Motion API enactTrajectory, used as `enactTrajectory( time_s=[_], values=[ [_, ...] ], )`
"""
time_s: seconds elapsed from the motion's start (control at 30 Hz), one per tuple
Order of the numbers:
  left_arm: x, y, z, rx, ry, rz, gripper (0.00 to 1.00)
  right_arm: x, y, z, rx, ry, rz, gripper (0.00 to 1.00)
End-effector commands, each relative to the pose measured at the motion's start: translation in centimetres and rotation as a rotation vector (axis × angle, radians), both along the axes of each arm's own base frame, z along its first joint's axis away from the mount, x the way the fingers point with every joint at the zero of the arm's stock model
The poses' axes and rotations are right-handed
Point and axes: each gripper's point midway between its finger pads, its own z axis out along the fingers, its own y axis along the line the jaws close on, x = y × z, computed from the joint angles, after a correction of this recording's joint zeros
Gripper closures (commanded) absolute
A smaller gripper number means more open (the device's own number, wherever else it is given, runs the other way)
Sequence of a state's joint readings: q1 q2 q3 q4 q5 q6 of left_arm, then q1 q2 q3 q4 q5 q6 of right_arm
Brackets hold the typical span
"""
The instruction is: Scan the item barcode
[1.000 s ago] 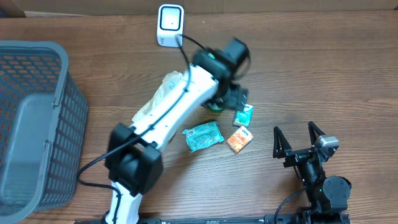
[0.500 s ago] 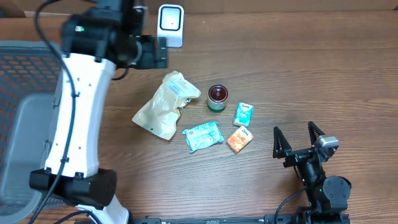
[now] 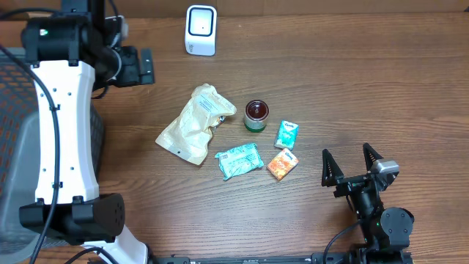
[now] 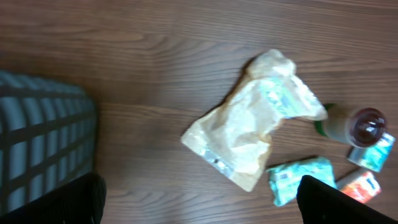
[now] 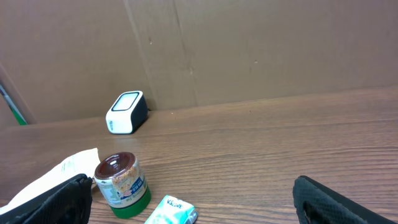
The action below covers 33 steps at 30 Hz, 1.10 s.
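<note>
The white barcode scanner (image 3: pixel 201 29) stands at the table's back edge and also shows in the right wrist view as the scanner (image 5: pixel 126 112). In the middle lie a beige pouch (image 3: pixel 196 123), a green-based jar (image 3: pixel 256 115), a small teal pack (image 3: pixel 286 135), an orange pack (image 3: pixel 282 163) and a teal packet (image 3: pixel 239 160). My left gripper (image 3: pixel 139 66) hangs open and empty high at the back left, away from the items; its view looks down on the pouch (image 4: pixel 261 124). My right gripper (image 3: pixel 352 165) rests open and empty at the front right, facing the back wall.
A grey mesh basket (image 3: pixel 13 95) stands at the left edge, partly hidden by my left arm, and appears as the basket (image 4: pixel 37 143) in the left wrist view. A cardboard wall (image 5: pixel 249 50) rises behind the scanner.
My left arm has swung away from over the jar and packs to the back left beside the basket, uncovering the items. The right arm has not moved.
</note>
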State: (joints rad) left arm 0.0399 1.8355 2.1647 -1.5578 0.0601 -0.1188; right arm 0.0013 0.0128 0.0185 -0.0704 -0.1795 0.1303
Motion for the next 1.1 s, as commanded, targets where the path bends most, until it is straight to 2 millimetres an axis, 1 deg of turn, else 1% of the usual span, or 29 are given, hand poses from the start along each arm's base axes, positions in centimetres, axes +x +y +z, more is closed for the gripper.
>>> enactTrajectory(
  time_s=[0.0, 0.03, 0.1, 0.2, 0.27, 0.33, 0.43, 0.67, 0.73, 0.83, 0.9, 1.0, 1.07],
  values=[
    [-0.7, 1.6, -1.6, 0.037, 0.063, 0.002, 0.0, 0.0, 0.0, -0.2, 0.0, -0.001, 0.003, 0.0],
    [-1.1, 1.7, -2.2, 0.038, 0.088, 0.004, 0.01, 0.0, 0.0, -0.2, 0.0, -0.001, 0.003, 0.0],
    [-1.9, 1.8, -3.6, 0.038, 0.146, 0.011, 0.06, 0.0, 0.0, -0.2, 0.0, -0.001, 0.003, 0.0],
    [-3.1, 2.1, -4.6, 0.048, 0.209, 0.059, 0.07, 0.0, 0.0, -0.2, 0.0, -0.001, 0.003, 0.0],
    [-3.9, 2.2, -4.8, 0.053, 0.24, 0.067, 0.07, 0.0, 0.0, -0.2, 0.0, -0.001, 0.003, 0.0],
    [-4.5, 2.3, -4.7, 0.061, 0.26, 0.068, 0.07, 0.0, 0.0, -0.2, 0.0, -0.001, 0.003, 0.0],
    [-5.3, 3.0, -4.4, 0.102, 0.276, 0.081, 0.07, 0.0, 0.0, -0.2, 0.0, -0.001, 0.003, 0.0],
    [-5.6, 4.3, -2.4, 0.178, 0.201, 0.076, 0.07, 0.0, 0.0, -0.2, 0.0, -0.001, 0.003, 0.0],
    [-5.5, 4.9, -2.2, 0.2, 0.189, 0.062, 0.07, 0.0, 0.0, -0.2, 0.0, -0.001, 0.003, 0.0],
    [-5.4, 6.7, -2.2, 0.264, 0.192, 0.019, 0.07, 0.0, 0.0, -0.2, 0.0, -0.001, 0.003, 0.0],
    [-5.2, 8.8, -2.2, 0.309, 0.185, 0.07, 0.07, 0.0, 0.0, -0.2, 0.0, -0.001, 0.003, 0.0],
    [-4.9, 11.5, -2.5, 0.308, 0.16, 0.117, 0.07, 0.0, 0.0, -0.2, 0.0, -0.001, 0.003, 0.0],
    [-4.9, 12.8, -2.8, 0.285, 0.151, 0.131, 0.07, 0.0, 0.0, -0.2, 0.0, -0.001, 0.003, 0.0]
  ],
)
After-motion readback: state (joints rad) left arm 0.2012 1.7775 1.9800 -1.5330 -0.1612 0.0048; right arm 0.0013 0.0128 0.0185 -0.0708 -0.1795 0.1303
